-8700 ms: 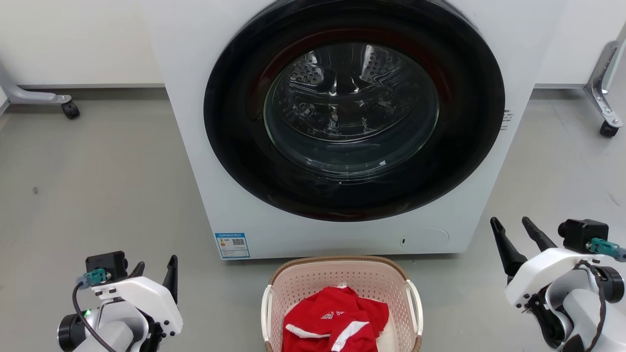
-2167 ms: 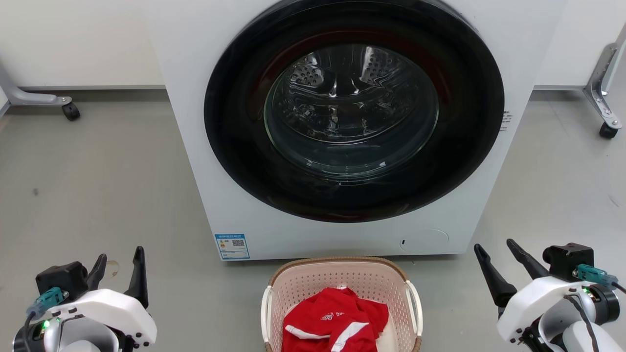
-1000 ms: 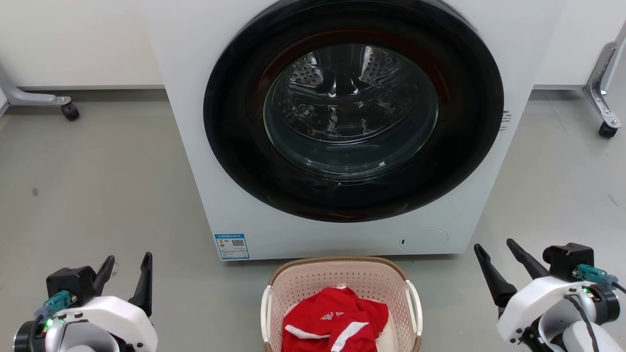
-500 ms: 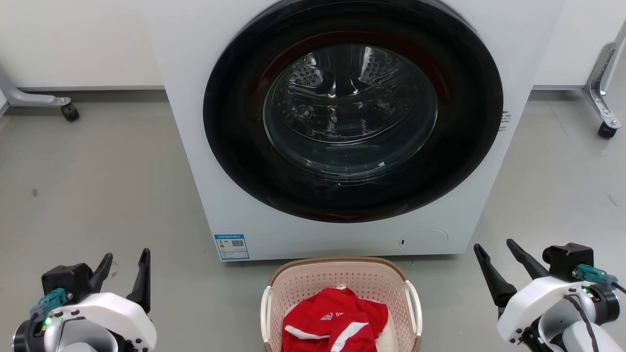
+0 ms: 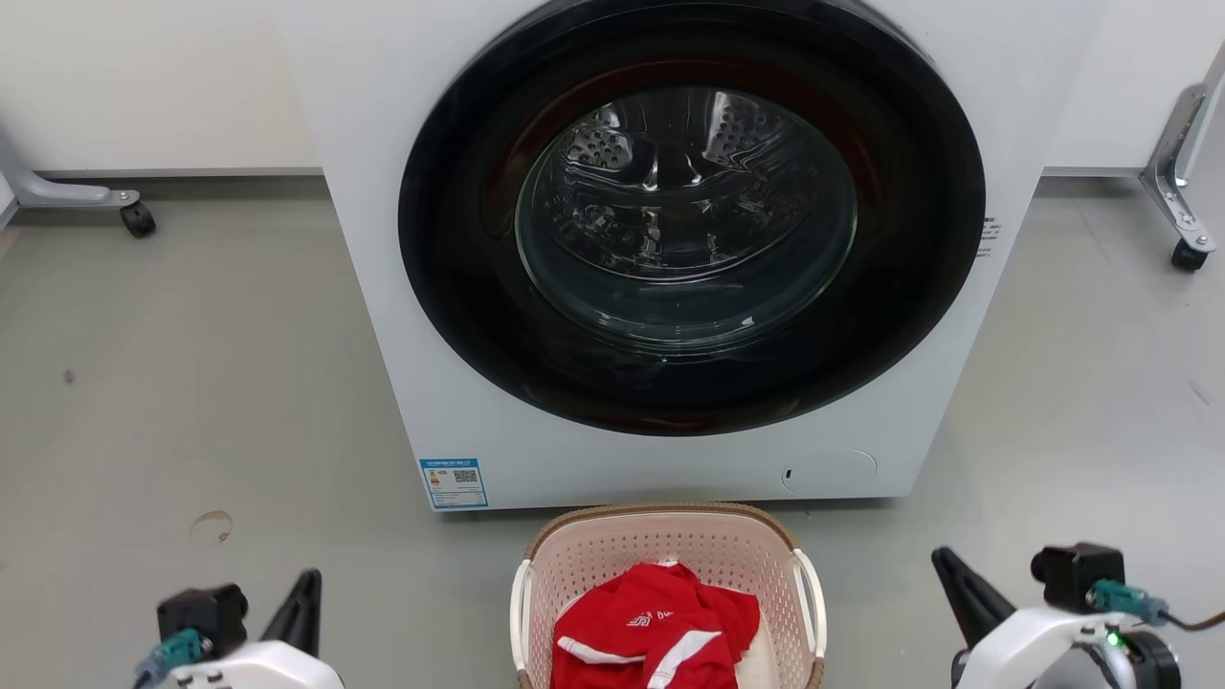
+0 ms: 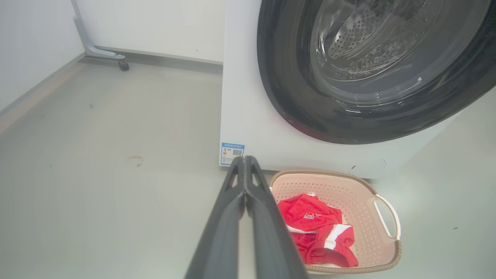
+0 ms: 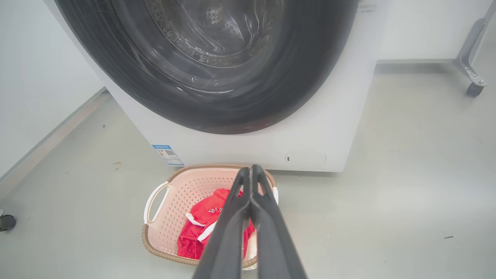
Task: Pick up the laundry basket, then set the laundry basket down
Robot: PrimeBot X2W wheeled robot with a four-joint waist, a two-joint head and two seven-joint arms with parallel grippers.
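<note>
Hanging low at either side, your left claw (image 6: 245, 161) and right claw (image 7: 251, 170) are both clenched, empty; the basket (image 5: 612, 550) sits on the floor (image 5: 191, 383) between them, apart from both, before the washer (image 5: 383, 287).

Perforated matt plastic laundry basket (image 5: 660, 550), red cloth (image 5: 656, 632), glossy glass washer door (image 5: 684, 215), smooth floor (image 5: 191, 383)

pale pink perforated laundry basket (image 5: 670, 550), red garment (image 5: 651, 632)
</note>
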